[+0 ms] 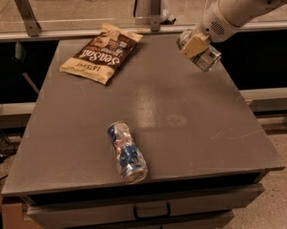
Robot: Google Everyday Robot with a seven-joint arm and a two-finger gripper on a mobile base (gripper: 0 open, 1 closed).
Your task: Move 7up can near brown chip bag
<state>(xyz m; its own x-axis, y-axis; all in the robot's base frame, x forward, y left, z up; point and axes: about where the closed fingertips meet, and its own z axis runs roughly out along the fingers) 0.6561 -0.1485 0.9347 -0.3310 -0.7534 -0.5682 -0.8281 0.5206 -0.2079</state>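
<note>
The brown chip bag (pixel 100 52) lies flat at the far left of the grey table (pixel 181 113), with "Sea Salt" in white script. My gripper (pixel 196 48) hangs above the far right part of the table, at the end of the white arm (pixel 238 6). It is shut on the 7up can (pixel 205 57), a small silver can with green marks, held tilted in the air with its end facing down and right. The can is well to the right of the bag, about a bag's length away.
A crushed blue-and-silver can (pixel 127 151) lies on its side near the table's front edge. A rail with metal brackets (pixel 25 11) runs behind the table. Drawers (pixel 148 206) sit under the front edge.
</note>
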